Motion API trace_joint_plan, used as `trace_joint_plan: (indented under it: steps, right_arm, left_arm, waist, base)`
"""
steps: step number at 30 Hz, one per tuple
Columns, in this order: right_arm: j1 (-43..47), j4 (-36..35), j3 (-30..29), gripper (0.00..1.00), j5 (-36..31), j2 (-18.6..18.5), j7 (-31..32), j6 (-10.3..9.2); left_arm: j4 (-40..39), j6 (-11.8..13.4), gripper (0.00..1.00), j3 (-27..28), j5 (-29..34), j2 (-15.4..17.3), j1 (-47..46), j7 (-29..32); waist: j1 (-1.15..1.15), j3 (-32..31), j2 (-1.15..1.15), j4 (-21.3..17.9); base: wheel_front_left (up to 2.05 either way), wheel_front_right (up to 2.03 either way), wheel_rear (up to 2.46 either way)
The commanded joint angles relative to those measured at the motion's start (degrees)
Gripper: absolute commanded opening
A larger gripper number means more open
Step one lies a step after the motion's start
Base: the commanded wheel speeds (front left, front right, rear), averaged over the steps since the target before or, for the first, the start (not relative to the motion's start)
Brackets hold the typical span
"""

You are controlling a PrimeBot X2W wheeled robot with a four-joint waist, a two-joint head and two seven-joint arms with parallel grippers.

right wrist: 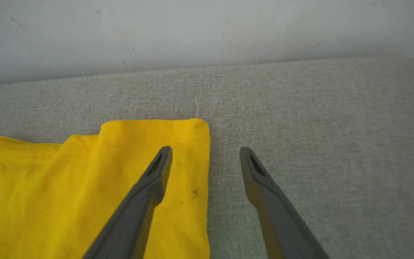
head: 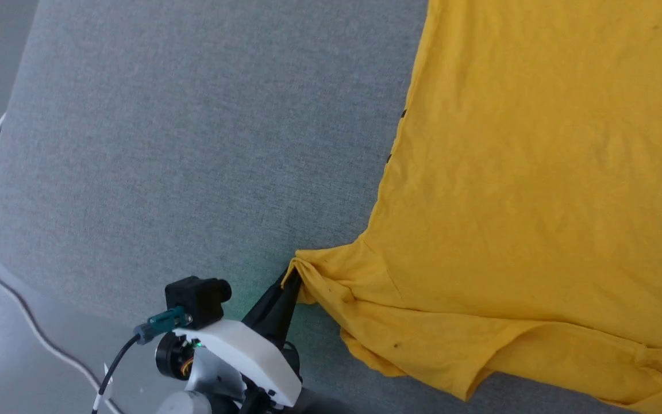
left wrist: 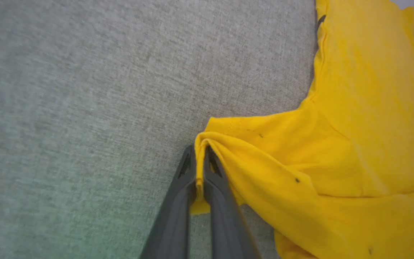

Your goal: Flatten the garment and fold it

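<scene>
Garment (head: 538, 172): mustard-yellow, spread over the right part of the grey fabric counter (head: 193, 144), one sleeve reaching left. Left pincer (head: 292, 282): clamped on the bunched sleeve tip. Right pincer (right wrist: 205, 153): jaws wide, one finger above a hemmed garment corner, the other above bare counter.

A yellow T-shirt (head: 538, 172) is spread over a grey cushion's (head: 193, 144) right part, a sleeve (head: 337, 276) bunched near its front edge.

Your head camera looks steeply down on the grey padded surface (head: 193, 144). Your left wrist camera, close above it, shares the sleeve corner of the garment (head: 538, 172). Your right looks low across to its edge.
</scene>
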Motion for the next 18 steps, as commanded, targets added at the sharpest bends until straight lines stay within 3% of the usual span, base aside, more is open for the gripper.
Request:
trace_joint_plan:
  steps: [1,5,6,7,10,14,18]
  right_arm:
    - [-0.86,-1.01,-0.66,1.00,-0.99,0.57,1.68,-0.05]
    - [-1.73,-3.53,-2.11,1.00,-3.41,1.44,7.68,-0.05]
    - [-1.75,-4.17,-2.31,0.75,-3.99,1.67,8.78,-0.05]
    - [-1.72,-4.81,-2.50,0.40,-4.59,1.85,9.62,-0.05]
    - [-1.22,-6.36,-2.67,0.00,-5.48,2.30,10.80,-0.05]
    - [0.61,-7.70,-2.36,0.00,-3.82,1.75,6.40,-0.05]
    - [5.60,-9.23,-0.75,0.00,0.64,0.31,-8.17,-0.05]
  left_arm:
    - [1.56,0.16,0.00,-0.21,-0.20,-0.28,-0.93,0.36]
    - [2.14,0.00,0.00,-0.39,-0.28,-0.48,-1.33,-0.23]
    - [2.33,-0.02,0.00,-0.41,-0.33,-0.50,-1.39,-0.31]
    - [2.52,-0.06,0.00,-0.43,-0.38,-0.51,-1.46,-0.37]
    - [3.11,-0.16,0.00,-0.49,-0.44,-0.53,-1.79,-0.60]
    - [3.94,-0.22,0.00,-0.58,-0.53,-0.50,-2.09,-0.76]
    - [4.62,-0.18,0.00,-0.22,-0.88,-0.26,-1.93,-1.01]
  waist:
    - [0.00,4.67,0.00,3.14]
    - [0.00,5.86,0.00,2.96]
    - [0.00,6.01,0.00,2.85]
    - [0.00,6.11,0.00,2.74]
    - [0.00,5.97,0.00,2.43]
    - [0.00,4.62,0.00,1.98]
    - [0.00,1.69,0.00,1.33]
  base:
    - [0.00,0.00,0.00]
    - [0.00,0.00,0.00]
    - [0.00,0.00,0.00]
    - [0.00,0.00,0.00]
    - [0.00,0.00,0.00]
    - [0.00,0.00,0.00]
    - [0.00,0.00,0.00]
